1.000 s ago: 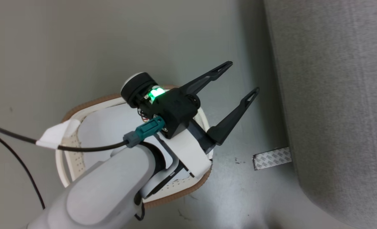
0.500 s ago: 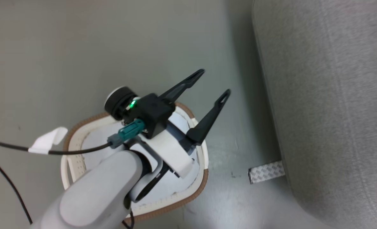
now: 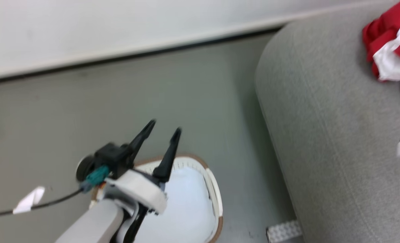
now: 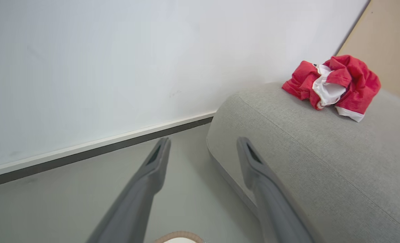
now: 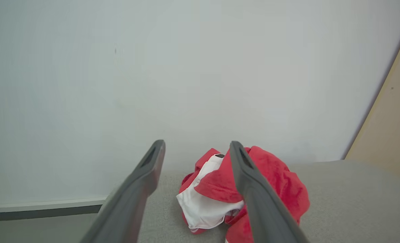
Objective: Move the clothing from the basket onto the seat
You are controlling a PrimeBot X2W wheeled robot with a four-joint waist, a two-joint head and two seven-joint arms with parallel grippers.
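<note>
A crumpled red clothing (image 3: pixel 387 40) bundle with white panels lies on the light-grey seat (image 3: pixel 338 135) at the head view's upper right. The white basket (image 3: pixel 217 202) with its tan rim stands on the floor left of the seat, showing pale lining. My left gripper (image 3: pixel 164 126) hangs open above the basket with nothing in it. Along its fingers the left wrist view shows the clothing (image 4: pixel 331 86) far off on the seat (image 4: pixel 304 158). My right gripper (image 5: pixel 196 146) is open, the clothing (image 5: pixel 270 182) lying on the seat (image 5: pixel 348 199) just beyond its fingertips.
A white wall (image 3: pixel 118 23) with a dark baseboard runs behind the grey-green floor. A patterned tape patch (image 3: pixel 284 231) sits at the seat's foot. A black cable with a white tag (image 3: pixel 29 200) trails left of my left arm. A tan panel (image 4: pixel 389 40) rises behind the seat.
The head camera has tilted up, bringing the wall and the clothing on the seat into view. My left gripper stays open over the basket, its fingers now pointing more towards the wall.
</note>
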